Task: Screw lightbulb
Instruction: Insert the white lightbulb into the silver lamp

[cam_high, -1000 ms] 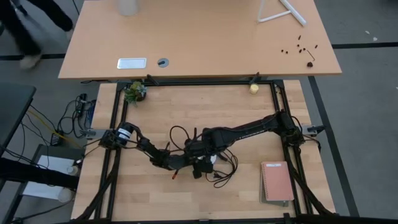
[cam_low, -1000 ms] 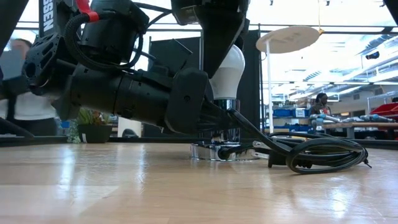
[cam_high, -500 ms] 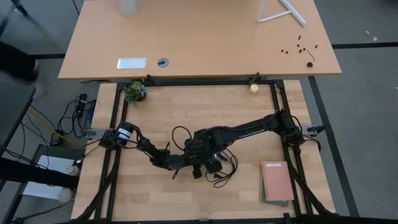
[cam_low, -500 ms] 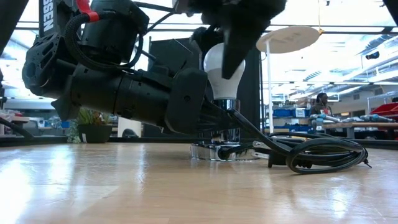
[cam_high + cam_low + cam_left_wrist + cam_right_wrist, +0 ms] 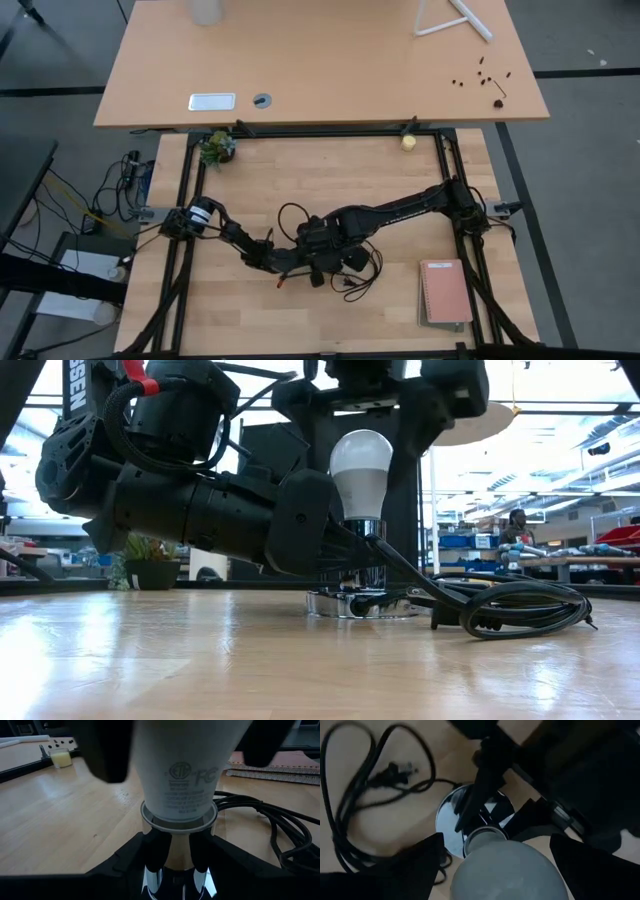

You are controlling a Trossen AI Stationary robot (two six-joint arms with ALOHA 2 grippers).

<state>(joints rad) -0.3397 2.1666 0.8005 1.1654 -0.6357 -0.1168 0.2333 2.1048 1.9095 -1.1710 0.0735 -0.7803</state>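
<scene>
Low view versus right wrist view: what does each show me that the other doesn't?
Only the low view: the bulb standing upright in the socket, a potted plant and a person in the room behind. Only the right wrist view: the round socket disc from above and the cord's plug. Both show the bulb, the black cord, the left gripper at the socket stem and the right gripper open around the bulb.

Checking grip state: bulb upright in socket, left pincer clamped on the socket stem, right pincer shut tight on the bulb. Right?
Not quite. The right pincer stands open around the lightbulb, its fingers clear of the glass, as the low view shows. The left pincer does clamp the socket stem, and the bulb stands upright.
</scene>
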